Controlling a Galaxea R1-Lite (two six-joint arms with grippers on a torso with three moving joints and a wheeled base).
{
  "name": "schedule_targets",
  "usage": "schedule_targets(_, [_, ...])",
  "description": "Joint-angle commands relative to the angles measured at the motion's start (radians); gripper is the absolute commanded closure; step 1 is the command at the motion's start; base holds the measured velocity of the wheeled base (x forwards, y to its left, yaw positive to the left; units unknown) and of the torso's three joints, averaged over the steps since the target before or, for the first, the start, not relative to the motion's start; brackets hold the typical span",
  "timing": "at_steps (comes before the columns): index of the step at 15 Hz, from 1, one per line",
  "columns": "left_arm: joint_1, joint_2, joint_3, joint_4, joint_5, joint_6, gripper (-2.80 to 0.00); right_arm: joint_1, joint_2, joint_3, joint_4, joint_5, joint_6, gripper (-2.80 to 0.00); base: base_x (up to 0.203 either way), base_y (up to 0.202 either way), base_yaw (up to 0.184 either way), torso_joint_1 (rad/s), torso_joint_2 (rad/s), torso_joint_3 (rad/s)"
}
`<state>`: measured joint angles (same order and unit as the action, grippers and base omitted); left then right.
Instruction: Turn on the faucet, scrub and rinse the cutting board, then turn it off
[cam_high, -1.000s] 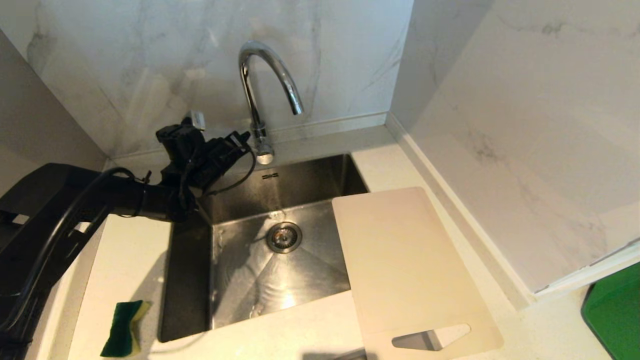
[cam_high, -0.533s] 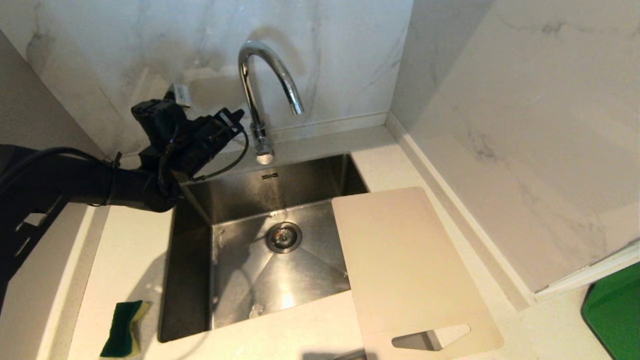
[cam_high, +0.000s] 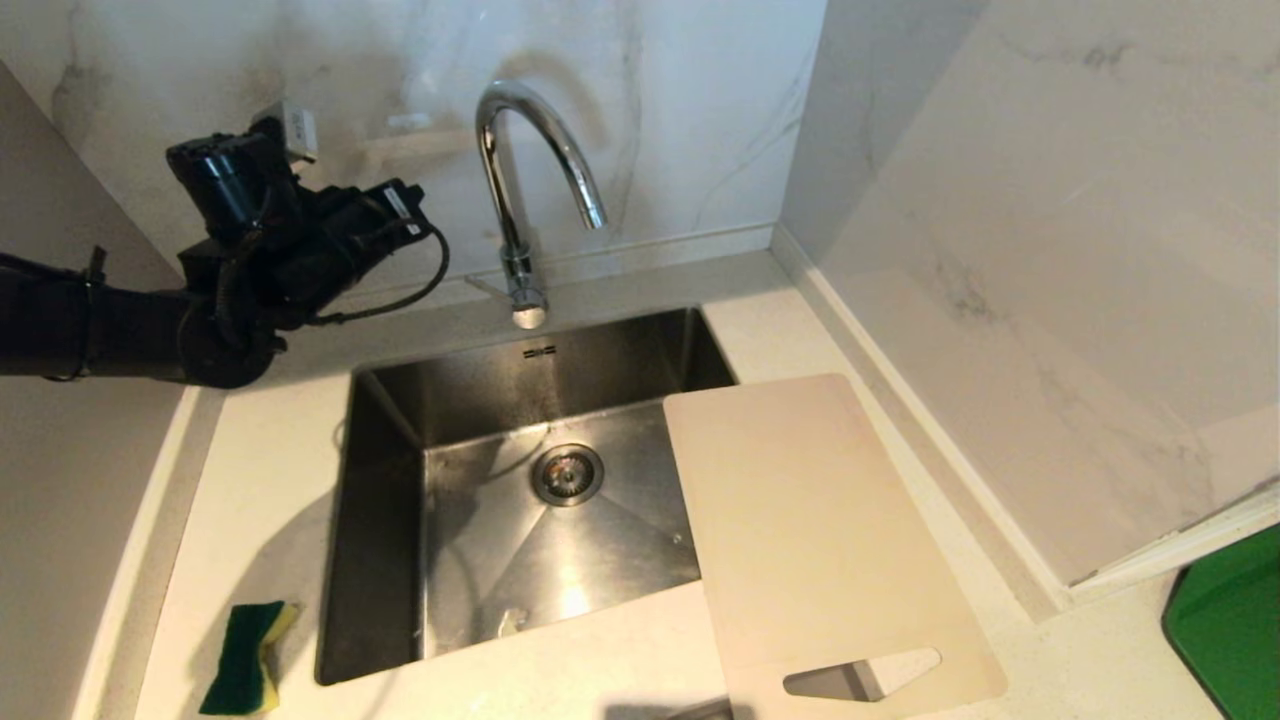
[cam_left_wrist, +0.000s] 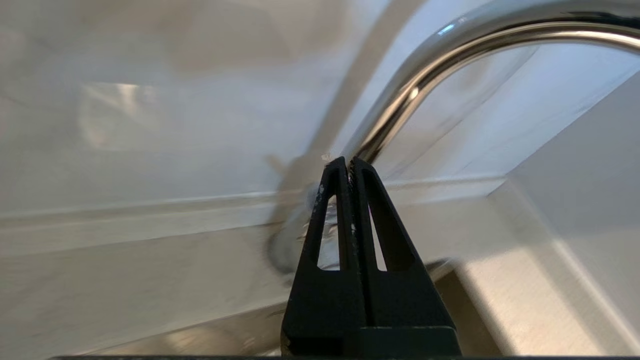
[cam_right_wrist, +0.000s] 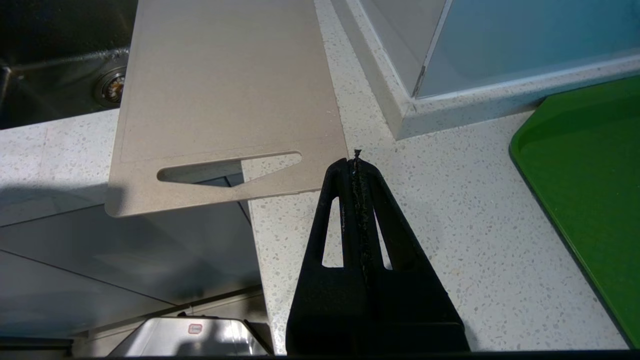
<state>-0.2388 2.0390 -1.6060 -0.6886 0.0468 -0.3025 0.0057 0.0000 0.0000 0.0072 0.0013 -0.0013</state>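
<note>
The chrome gooseneck faucet (cam_high: 520, 170) stands behind the sink, its thin side lever (cam_high: 487, 287) sticking out left at the base; I see no water stream. My left gripper (cam_high: 408, 205) hovers shut and empty to the faucet's left, raised above the counter and pointing at it. In the left wrist view the shut tips (cam_left_wrist: 348, 160) line up with the faucet (cam_left_wrist: 450, 55) stem, apart from it. The cream cutting board (cam_high: 800, 530) lies flat right of the sink, overhanging the basin and the counter's front. My right gripper (cam_right_wrist: 356, 160) is shut and empty, above the counter beside the cutting board (cam_right_wrist: 220, 95)'s slotted end.
A steel sink (cam_high: 400, 500) with a round drain (cam_high: 568, 474) fills the middle. A green and yellow sponge (cam_high: 245, 670) lies on the counter at the front left. A bright green tray (cam_high: 1225, 630) sits far right. Marble walls close in behind and at the right.
My left arm has lifted and drawn back to the left, away from the faucet's base. The cutting board, sponge and right arm have not moved.
</note>
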Motion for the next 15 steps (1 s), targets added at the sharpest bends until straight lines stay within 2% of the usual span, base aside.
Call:
schedule_targets(1, [0.059,-0.103,0.017,0.024,0.004,0.092,0.0,0.0,0.0,0.001,0.0,0.0,0.0,0.0,0.0,0.0,0.0,0.0,0.0,0.0])
schedule_targets(2, [0.076,-0.129,0.042,0.027,0.009,0.114,0.0,0.0,0.0,0.0,0.0,0.0,0.0,0.0,0.0,0.0,0.0,0.0,0.0,0.0])
schedule_targets(5, [0.11,-0.242,0.175,0.062,0.001,0.127,0.0,0.0,0.0,0.0,0.0,0.0,0.0,0.0,0.0,0.0,0.0,0.0,0.0,0.0])
schedule_targets(9, [0.167,-0.383,0.188,0.342,-0.11,0.146,0.0,0.0,0.0,0.002,0.0,0.0,0.0,0.0,0.0,0.0,0.0,0.0,0.0,0.0])
schedule_targets(13, [0.231,-0.502,0.188,0.524,-0.121,0.272,0.0,0.0,0.0,0.002,0.0,0.0,0.0,0.0,0.0,0.0,0.0,0.0,0.0,0.0])
schedule_targets(15, [0.24,-0.568,0.205,0.608,-0.121,0.339,0.0,0.0,0.0,0.0,0.0,0.0,0.0,0.0,0.0,0.0,0.0,0.0,0.0,0.0])
